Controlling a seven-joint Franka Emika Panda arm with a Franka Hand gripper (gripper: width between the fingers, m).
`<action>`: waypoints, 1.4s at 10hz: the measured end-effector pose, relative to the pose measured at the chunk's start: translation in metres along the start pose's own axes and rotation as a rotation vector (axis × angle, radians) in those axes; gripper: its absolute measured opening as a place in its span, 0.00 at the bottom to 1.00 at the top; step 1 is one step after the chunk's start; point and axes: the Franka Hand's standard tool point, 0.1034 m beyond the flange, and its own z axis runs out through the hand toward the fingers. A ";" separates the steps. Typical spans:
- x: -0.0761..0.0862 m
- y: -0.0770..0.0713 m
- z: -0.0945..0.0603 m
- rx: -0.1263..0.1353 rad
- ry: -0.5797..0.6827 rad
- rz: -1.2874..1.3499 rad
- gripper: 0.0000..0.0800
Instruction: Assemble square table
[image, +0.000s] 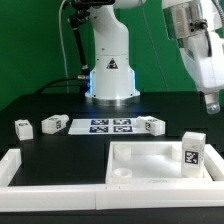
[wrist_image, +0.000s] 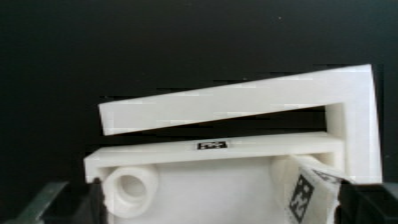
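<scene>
The white square tabletop slab (image: 150, 162) lies at the front on the exterior view's right, with a round corner socket (wrist_image: 134, 190) showing. One tagged white leg (image: 192, 152) stands upright in its corner on the exterior view's right, and it also shows in the wrist view (wrist_image: 320, 196). Three more legs lie loose on the black table: two on the exterior view's left (image: 23, 127) (image: 54, 124) and one (image: 151, 124) behind the slab. My gripper (image: 208, 98) hangs high above the slab's right side. In the wrist view my gripper (wrist_image: 217, 206) is open and empty, its dark fingers wide apart.
The marker board (image: 110, 125) lies in front of the robot base (image: 110, 60). White L-shaped border rails (image: 60, 192) run along the front and the exterior view's left, and one corner of them shows in the wrist view (wrist_image: 231, 105). Cables hang behind the base.
</scene>
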 end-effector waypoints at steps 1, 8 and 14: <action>0.000 0.001 0.002 -0.003 0.004 -0.054 0.81; 0.016 0.051 0.033 -0.016 0.050 -0.707 0.81; 0.029 0.076 0.042 -0.101 0.033 -1.160 0.81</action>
